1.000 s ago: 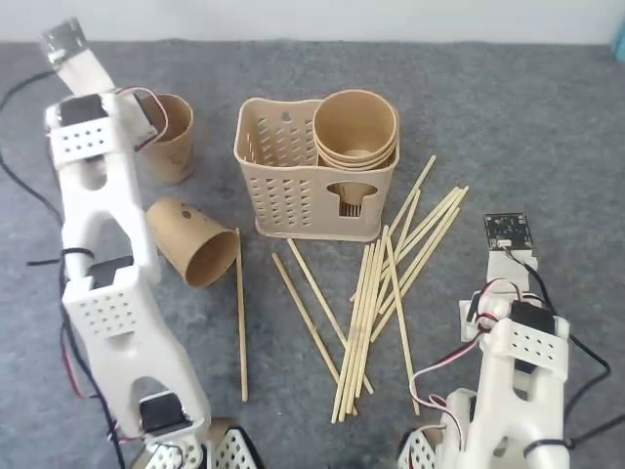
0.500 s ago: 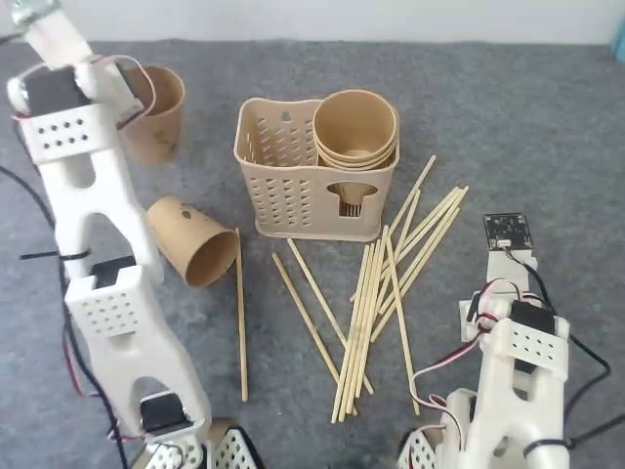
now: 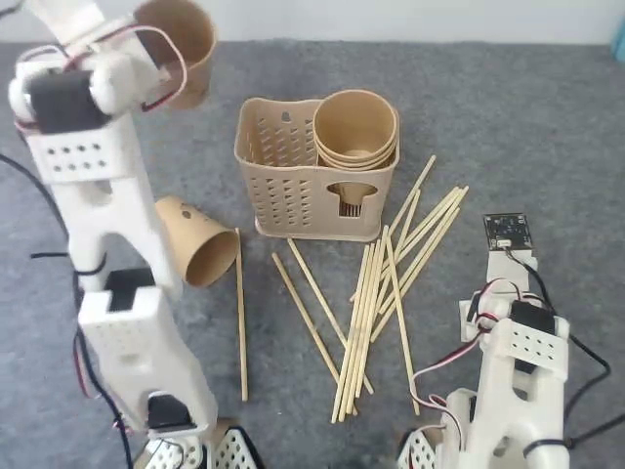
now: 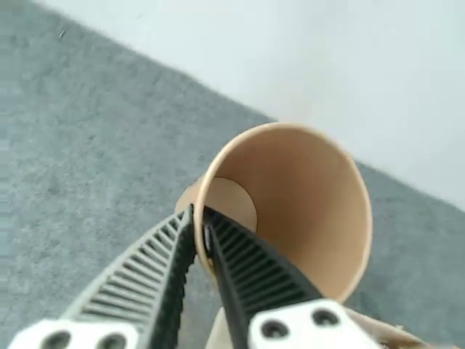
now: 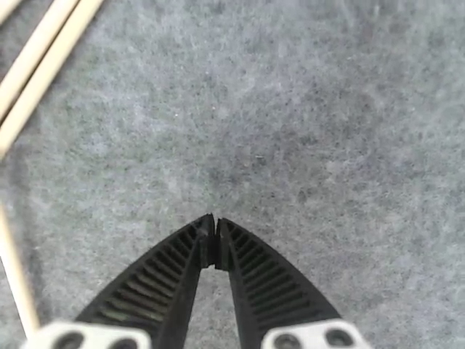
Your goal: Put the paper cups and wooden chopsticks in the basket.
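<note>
My left gripper [image 4: 200,218] is shut on the rim of a brown paper cup [image 4: 305,196], held up in the air above the table's far left [image 3: 181,44]. A second paper cup [image 3: 193,241] lies on its side left of the beige basket [image 3: 293,186]. The basket holds a stack of paper cups [image 3: 355,129] in its right half. Several wooden chopsticks [image 3: 381,283] lie scattered on the grey mat in front and to the right of the basket, one [image 3: 240,313] apart to the left. My right gripper [image 5: 215,233] is shut with nothing in it, low over bare mat beside chopsticks [image 5: 36,58].
The grey mat [image 3: 527,127] covers the table, with open room right of the basket. The right arm's base [image 3: 513,381] stands at the front right, the left arm's body [image 3: 122,322] at the front left. A pale wall runs behind the mat.
The left arm has lifted the paper cup off the mat, up and toward the back. The right arm has not moved.
</note>
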Available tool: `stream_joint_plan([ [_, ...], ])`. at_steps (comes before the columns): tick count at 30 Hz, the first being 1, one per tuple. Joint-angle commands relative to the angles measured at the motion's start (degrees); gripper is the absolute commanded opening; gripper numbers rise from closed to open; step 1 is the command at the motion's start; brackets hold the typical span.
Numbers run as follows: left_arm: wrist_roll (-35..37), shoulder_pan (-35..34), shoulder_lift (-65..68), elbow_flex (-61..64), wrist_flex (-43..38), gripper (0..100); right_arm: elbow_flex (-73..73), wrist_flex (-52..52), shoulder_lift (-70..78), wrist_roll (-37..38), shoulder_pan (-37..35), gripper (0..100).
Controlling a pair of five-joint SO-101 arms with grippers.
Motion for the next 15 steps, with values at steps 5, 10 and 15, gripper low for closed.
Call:
stream_joint_plan([
  [5,0.62,9.32,-22.07,12.79,1.76,1,-0.35,-0.4,-1.8,0.79,-0.31,0.8],
  [10,0.62,16.09,-30.86,15.87,1.67,1,-0.35,-0.4,-1.8,0.88,-0.4,0.8],
  [15,0.62,24.97,-35.34,15.96,0.79,1,-0.35,-0.22,-1.8,0.88,-0.4,0.8],
])
